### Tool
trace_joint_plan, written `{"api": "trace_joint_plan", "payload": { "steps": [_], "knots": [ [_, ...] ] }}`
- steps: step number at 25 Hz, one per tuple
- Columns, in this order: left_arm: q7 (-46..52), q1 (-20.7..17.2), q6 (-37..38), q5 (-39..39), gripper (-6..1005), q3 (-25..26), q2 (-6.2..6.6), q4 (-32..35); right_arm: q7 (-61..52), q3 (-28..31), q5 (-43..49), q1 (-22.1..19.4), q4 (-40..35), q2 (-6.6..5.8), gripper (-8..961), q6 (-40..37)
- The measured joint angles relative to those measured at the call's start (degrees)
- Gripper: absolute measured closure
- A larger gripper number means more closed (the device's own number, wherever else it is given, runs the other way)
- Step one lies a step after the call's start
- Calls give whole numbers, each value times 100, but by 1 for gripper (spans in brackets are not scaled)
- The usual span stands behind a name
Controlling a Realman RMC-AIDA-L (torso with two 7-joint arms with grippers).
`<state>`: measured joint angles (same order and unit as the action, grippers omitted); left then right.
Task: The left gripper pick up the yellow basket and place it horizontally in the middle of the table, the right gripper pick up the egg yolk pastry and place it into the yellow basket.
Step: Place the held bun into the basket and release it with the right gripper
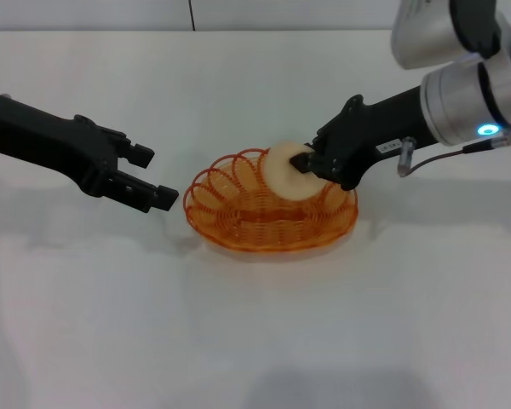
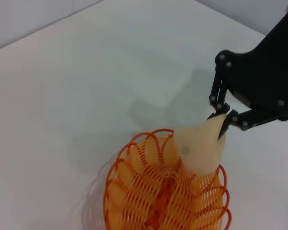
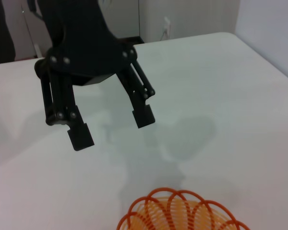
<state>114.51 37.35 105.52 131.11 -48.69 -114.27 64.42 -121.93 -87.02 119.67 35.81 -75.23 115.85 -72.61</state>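
Placement of the yellow basket [image 1: 271, 215] looks finished: it sits flat on the white surface [image 1: 255, 341] near the middle, long side running left to right, and nothing grips it. The left tool [image 1: 149, 176] hangs just left of the basket's left rim, apart from it, its two fingers spread wide with nothing between them. The right wrist view shows the same thing from the other side, the left tool [image 3: 110, 129] gaping over bare surface [image 3: 221, 96] beyond the far edge of the basket [image 3: 182, 213].

The second half of the task is under way but not done. The right tool [image 1: 305, 164] reaches in from the right and has its fingers closed on the egg yolk pastry [image 1: 288, 170], pinching it by the right edge so the round bun stands tilted on its side. It is over the far part of the basket, above the wire floor. From the left wrist view the pastry [image 2: 201, 146] hangs from the right tool [image 2: 223, 123] with its lower edge at or just inside the basket's [image 2: 165, 201] rim; whether it already touches the wires I cannot tell.

What seems left: lower the pastry a little if needed, open the fingers so it drops onto the basket floor, then draw the right arm back.
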Motion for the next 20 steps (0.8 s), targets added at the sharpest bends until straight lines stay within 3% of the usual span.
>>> {"api": "trace_joint_plan", "payload": {
  "steps": [18, 20],
  "knots": [
    [-8, 15, -95, 0, 111, 3, -2, 0, 107, -383, -143, 120, 348, 7, 899, 412],
    [-8, 5, -96, 1, 111, 7, -3, 0, 114, -381, -204, 116, 350, 5, 772, 424]
  ]
}}
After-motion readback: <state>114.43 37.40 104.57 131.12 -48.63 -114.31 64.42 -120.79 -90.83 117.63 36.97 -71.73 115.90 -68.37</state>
